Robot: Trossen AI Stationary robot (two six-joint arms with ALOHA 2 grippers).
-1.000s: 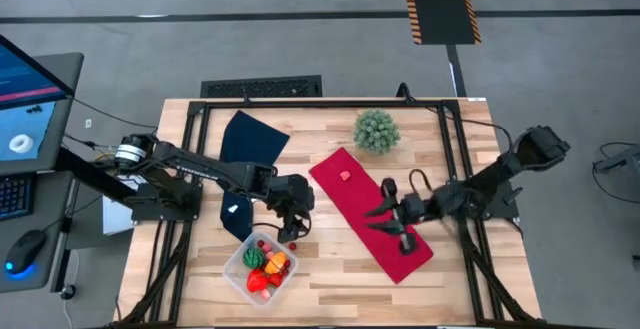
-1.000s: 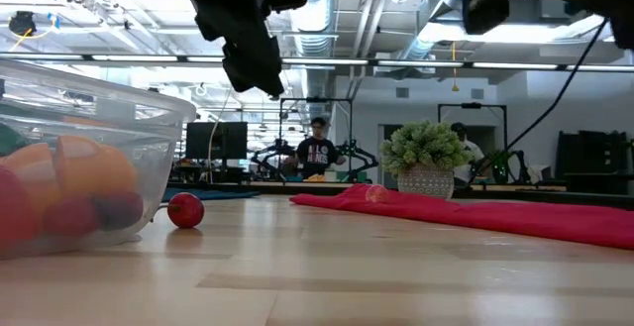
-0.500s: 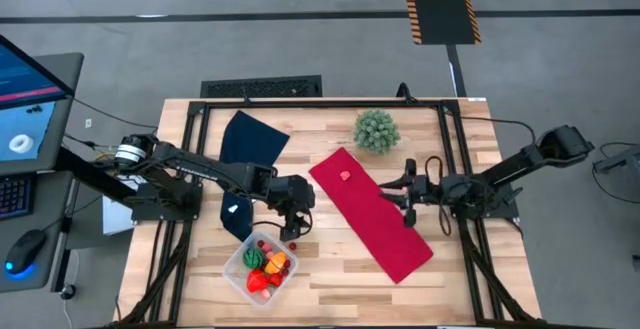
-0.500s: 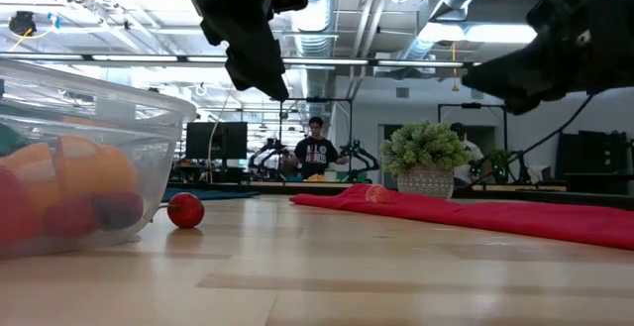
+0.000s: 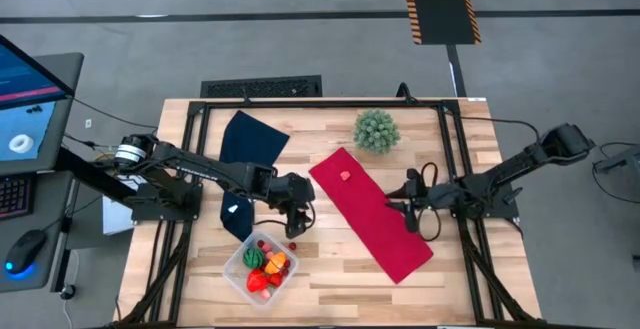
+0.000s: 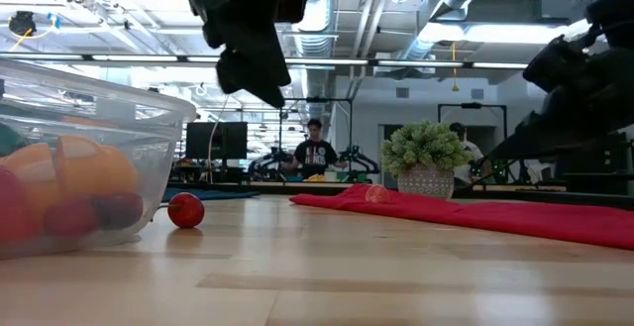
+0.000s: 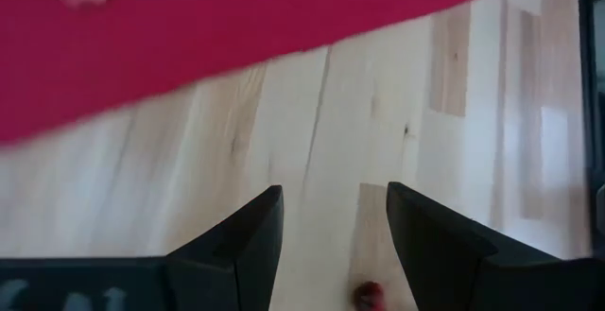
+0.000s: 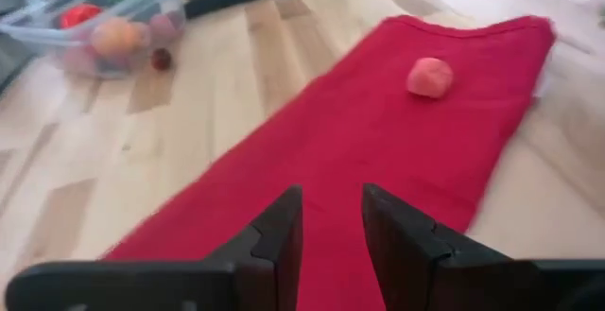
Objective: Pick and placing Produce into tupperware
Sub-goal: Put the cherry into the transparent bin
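Two robot arms work over a wooden table. The left gripper, fingers spread and holding nothing, hangs above a small red berry lying on the bare wood just beside the tupperware, the clear box near the table's front edge that already holds red, orange and green produce. The right gripper hovers over the right edge of the long red cloth, its fingers parted with a narrow gap and nothing between them. A pink piece rests on the cloth's far end, near the spiky green plant ball. A dark blue cloth lies at back left
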